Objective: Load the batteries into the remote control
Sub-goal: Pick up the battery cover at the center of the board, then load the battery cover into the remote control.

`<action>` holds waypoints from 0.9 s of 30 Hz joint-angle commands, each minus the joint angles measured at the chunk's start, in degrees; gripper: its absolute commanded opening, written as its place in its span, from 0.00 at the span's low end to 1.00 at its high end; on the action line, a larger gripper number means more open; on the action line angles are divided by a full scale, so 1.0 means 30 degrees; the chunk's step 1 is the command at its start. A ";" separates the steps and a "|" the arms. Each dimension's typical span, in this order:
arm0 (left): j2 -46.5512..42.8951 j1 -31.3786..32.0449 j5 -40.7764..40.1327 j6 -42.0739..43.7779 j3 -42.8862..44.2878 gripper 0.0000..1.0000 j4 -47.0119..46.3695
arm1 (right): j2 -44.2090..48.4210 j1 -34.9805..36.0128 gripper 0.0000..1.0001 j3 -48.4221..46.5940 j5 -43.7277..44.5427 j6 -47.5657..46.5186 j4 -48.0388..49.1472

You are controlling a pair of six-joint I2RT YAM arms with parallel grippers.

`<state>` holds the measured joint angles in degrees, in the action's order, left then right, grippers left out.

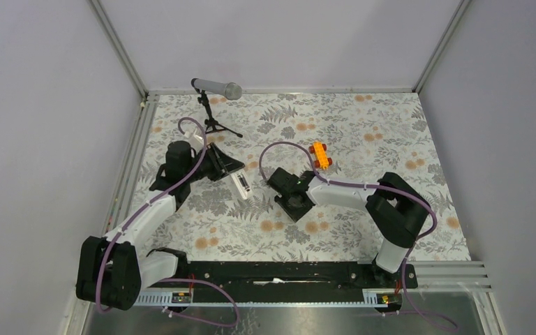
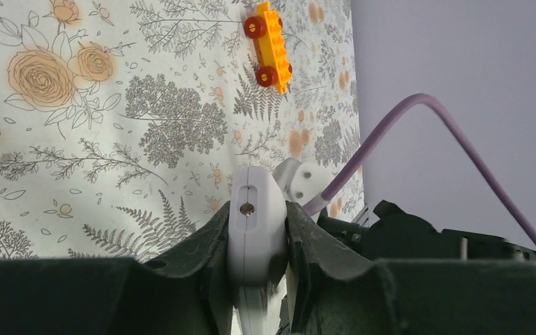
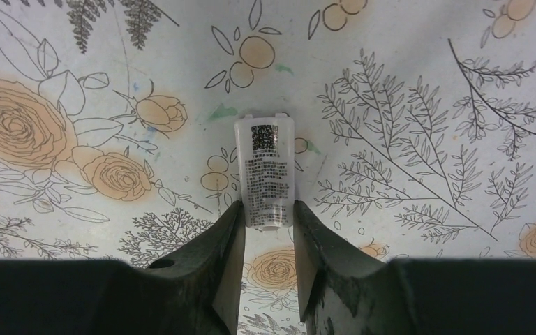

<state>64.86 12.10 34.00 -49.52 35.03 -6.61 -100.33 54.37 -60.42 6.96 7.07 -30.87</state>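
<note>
My left gripper [image 2: 258,218] is shut on the white remote control [image 2: 255,227], which is seen end-on with a small hole in its end face. From above, the remote control [image 1: 241,185] sticks out of the left gripper [image 1: 227,169] over the table's middle left. My right gripper [image 3: 266,211] is down at the tablecloth. Its two fingertips press the sides of the near end of a small flat white cover piece [image 3: 265,167] with a printed label. Seen from the top, the right gripper [image 1: 284,185] hides that cover. The batteries show in the remote control's open compartment.
An orange toy car [image 1: 319,155] lies behind the right gripper and also shows in the left wrist view [image 2: 270,47]. A microphone on a small tripod [image 1: 216,89] stands at the back left. The floral tablecloth [image 1: 363,132] is walled on three sides.
</note>
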 commanded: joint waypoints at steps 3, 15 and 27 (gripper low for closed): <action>-0.0157 0.0345 0.0027 0.0473 -0.0549 0.00 -0.2044 | 0.2179 -0.0194 0.28 -0.0465 0.0409 0.2016 0.0349; 0.2165 0.4428 -0.2581 0.0863 -0.0460 0.00 -0.7484 | 0.7829 -0.0457 0.28 -0.0417 -0.1768 0.4336 -0.0126; 0.2906 0.5957 -0.3611 0.1593 -0.0130 0.00 -0.9654 | 0.7519 -0.0457 0.29 -0.1702 -0.2127 0.5226 0.0680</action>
<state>74.08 28.84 25.30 -46.22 33.01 -28.10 -76.31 53.19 -61.63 0.82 20.36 -30.55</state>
